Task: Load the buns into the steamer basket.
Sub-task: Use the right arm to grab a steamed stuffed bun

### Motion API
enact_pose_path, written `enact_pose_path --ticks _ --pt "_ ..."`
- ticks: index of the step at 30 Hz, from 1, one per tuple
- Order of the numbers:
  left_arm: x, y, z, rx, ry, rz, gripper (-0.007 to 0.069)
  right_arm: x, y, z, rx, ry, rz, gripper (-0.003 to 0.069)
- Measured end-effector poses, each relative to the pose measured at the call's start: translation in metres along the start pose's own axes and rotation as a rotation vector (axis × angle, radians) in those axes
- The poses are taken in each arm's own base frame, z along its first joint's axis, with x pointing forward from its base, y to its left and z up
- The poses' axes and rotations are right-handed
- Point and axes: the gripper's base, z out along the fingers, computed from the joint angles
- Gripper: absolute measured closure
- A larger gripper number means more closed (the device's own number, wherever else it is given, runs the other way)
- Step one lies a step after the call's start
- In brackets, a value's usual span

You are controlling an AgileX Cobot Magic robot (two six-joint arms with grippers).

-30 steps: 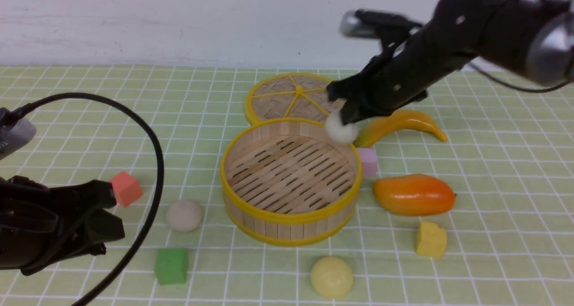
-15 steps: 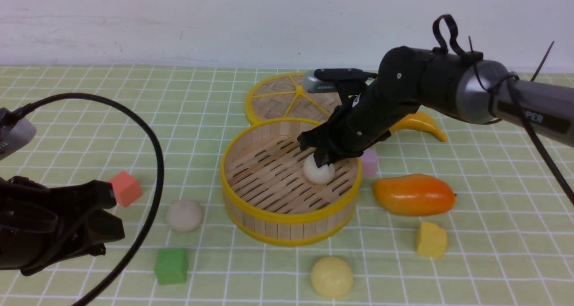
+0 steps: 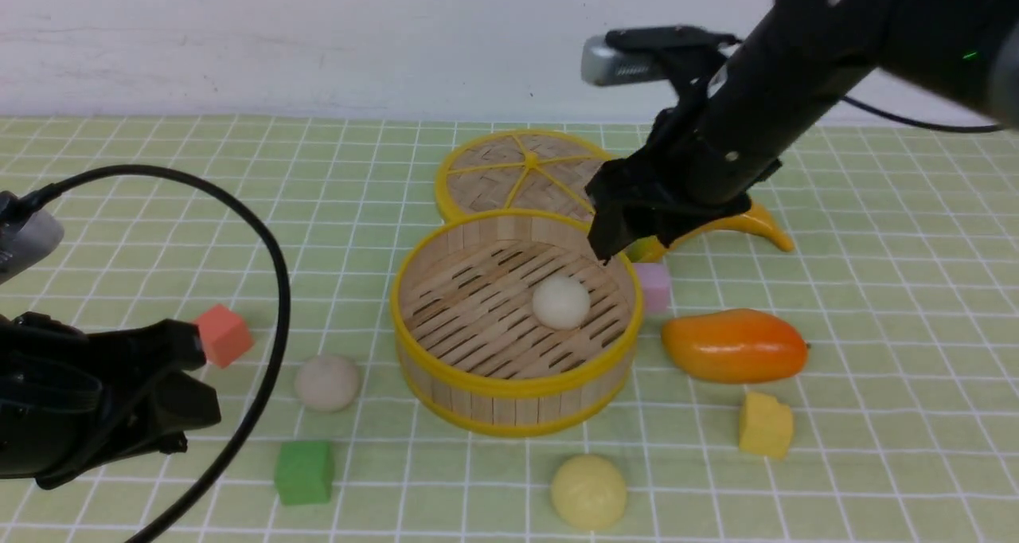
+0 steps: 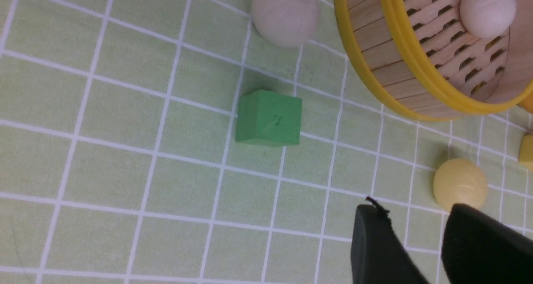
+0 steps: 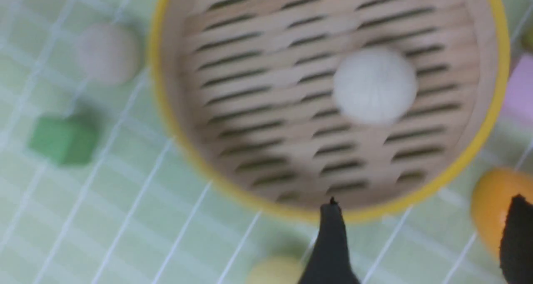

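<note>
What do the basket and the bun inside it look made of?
Steamer basket: looks like bamboo or light wood, matte; upright slats and slotted floor show grain. Yellow rims may be plastic. Bun: smooth, matte, off-white ball, probably foam or plastic; the look leaves it open.

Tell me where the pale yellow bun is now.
In the front view, the pale yellow bun lies outside the steamer basket, on its near side toward the robot, between the green cube and the yellow block.

The bun (image 5: 374, 84) is blurred in the right wrist view, and the right arm (image 3: 756, 105) half-hides the banana (image 3: 768, 228).
</note>
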Motion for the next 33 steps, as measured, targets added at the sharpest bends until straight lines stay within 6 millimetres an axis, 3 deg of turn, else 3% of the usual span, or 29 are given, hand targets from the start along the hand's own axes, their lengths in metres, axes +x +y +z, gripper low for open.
enact_pose_path --ticks 1,4,9,16,24,33 --pt "0.0 0.0 0.0 0.0 0.0 0.0 0.0386 0.0 0.0 0.0 0.0 0.0 0.0 0.015" --pt "0.0 0.0 0.0 0.0 0.0 0.0 0.0386 0.026 0.025 0.008 -0.044 0.075 -0.051 0.0148" --pt "0.0 0.0 0.0 0.0 0.0 0.0 0.0386 0.063 0.05 0.047 -0.039 0.192 -0.135 0.0148" --pt "0.0 0.0 0.0 0.0 0.0 0.0 0.0386 0.077 0.04 0.085 0.048 0.208 -0.134 0.0195" --pt "0.0 0.0 0.0 0.0 0.0 0.0 0.0386 0.085 0.033 0.116 0.063 0.275 -0.096 0.0358" --pt "0.0 0.0 0.0 -0.001 0.0 0.002 0.0386 0.088 0.03 0.126 0.072 0.297 -0.057 0.0428"
